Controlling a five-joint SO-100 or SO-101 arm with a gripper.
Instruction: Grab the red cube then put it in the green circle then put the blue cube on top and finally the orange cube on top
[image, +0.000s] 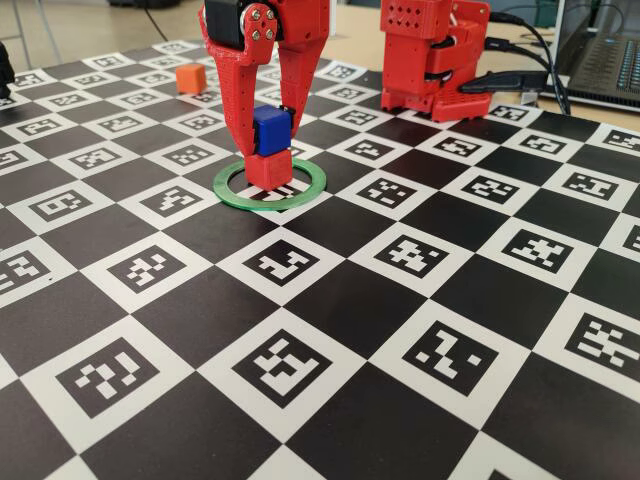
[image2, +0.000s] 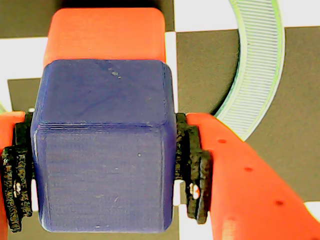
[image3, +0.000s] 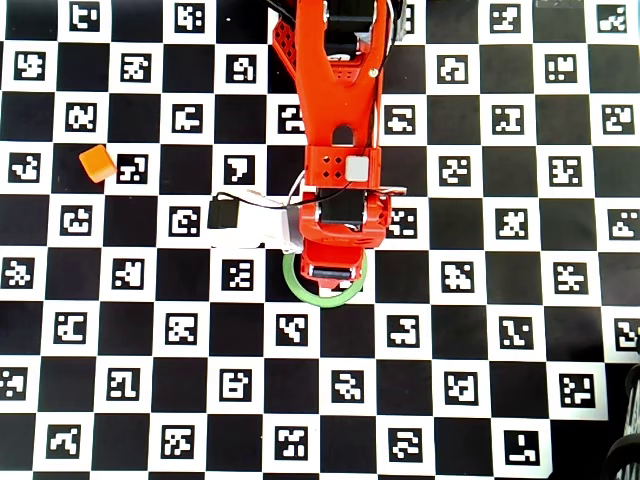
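Observation:
The blue cube (image: 270, 128) (image2: 102, 150) sits on top of the red cube (image: 268, 168) (image2: 105, 35), and the red cube stands inside the green circle (image: 305, 192) (image2: 260, 65) (image3: 298, 288). My gripper (image: 268, 140) (image2: 102, 175) (image3: 333, 272) comes straight down over the stack and is shut on the blue cube, its black pads (image2: 192, 165) pressed against the cube's two sides. In the overhead view the arm hides both stacked cubes. The orange cube (image: 190, 78) (image3: 97, 162) lies alone on the mat, far left of the ring.
A checkerboard mat (image: 330, 300) printed with marker squares covers the table. The arm's red base (image: 435, 55) stands at the back right of the fixed view, with cables and a laptop (image: 600, 50) behind it. A white camera module (image3: 245, 222) sticks out from the wrist.

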